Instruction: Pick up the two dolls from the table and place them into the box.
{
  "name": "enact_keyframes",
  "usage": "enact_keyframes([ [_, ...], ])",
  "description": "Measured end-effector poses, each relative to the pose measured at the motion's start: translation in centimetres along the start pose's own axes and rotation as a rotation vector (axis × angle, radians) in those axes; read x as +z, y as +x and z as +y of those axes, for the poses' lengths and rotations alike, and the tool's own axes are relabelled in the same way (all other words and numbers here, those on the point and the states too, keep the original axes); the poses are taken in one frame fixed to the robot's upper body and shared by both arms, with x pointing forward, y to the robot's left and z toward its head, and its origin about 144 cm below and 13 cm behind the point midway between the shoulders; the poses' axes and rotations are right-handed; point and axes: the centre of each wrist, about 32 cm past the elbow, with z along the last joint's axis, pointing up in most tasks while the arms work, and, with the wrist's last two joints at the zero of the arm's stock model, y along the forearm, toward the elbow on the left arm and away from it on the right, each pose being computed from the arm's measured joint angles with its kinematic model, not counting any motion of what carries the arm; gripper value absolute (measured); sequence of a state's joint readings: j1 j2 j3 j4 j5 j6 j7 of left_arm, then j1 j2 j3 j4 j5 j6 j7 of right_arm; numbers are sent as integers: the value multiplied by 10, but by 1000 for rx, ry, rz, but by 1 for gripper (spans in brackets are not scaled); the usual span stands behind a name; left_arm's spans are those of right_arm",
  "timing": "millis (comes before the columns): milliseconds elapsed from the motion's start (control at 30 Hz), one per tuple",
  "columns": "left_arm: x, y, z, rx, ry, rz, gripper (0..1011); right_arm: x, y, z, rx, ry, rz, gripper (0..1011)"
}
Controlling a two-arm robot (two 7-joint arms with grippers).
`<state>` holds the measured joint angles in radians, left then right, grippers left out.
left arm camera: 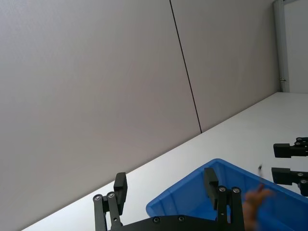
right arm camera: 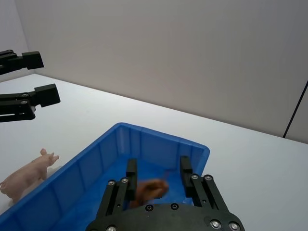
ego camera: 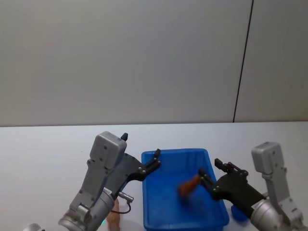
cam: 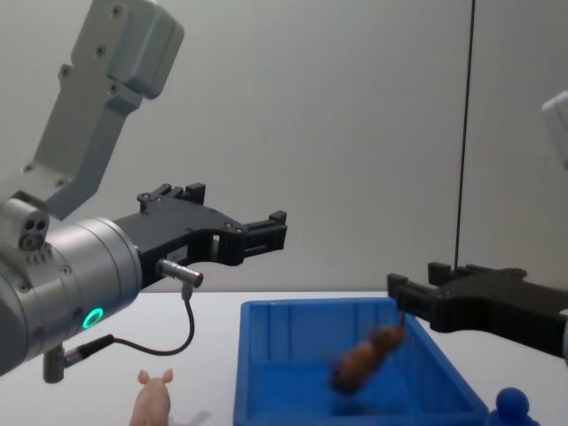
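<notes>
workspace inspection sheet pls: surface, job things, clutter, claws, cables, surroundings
surface: plain white table
job's things: blue box on the table; brown doll blurred, over the box's inside just below the right claw; pink pig on the table left of the box
clutter: blue round-topped toy on the table right of the box
claws: left claw open, raised near the box's far left corner; right claw open, above the box
cables: black cable looping under the left wrist
surroundings: grey wall with a dark vertical seam
</notes>
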<state>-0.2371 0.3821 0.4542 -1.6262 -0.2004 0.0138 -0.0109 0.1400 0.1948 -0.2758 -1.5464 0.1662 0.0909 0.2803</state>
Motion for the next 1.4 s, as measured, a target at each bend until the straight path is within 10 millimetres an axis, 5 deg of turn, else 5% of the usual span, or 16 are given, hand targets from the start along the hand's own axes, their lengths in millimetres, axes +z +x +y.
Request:
enact_keyframes([
  [567, 0, 0, 0, 0, 0, 0, 1001, 0, 5, -6, -86, -19, -12, 1001],
  [1400, 0, 0, 0, 0, 0, 0, 1001, -24, 19, -33, -205, -120, -6, 1001],
])
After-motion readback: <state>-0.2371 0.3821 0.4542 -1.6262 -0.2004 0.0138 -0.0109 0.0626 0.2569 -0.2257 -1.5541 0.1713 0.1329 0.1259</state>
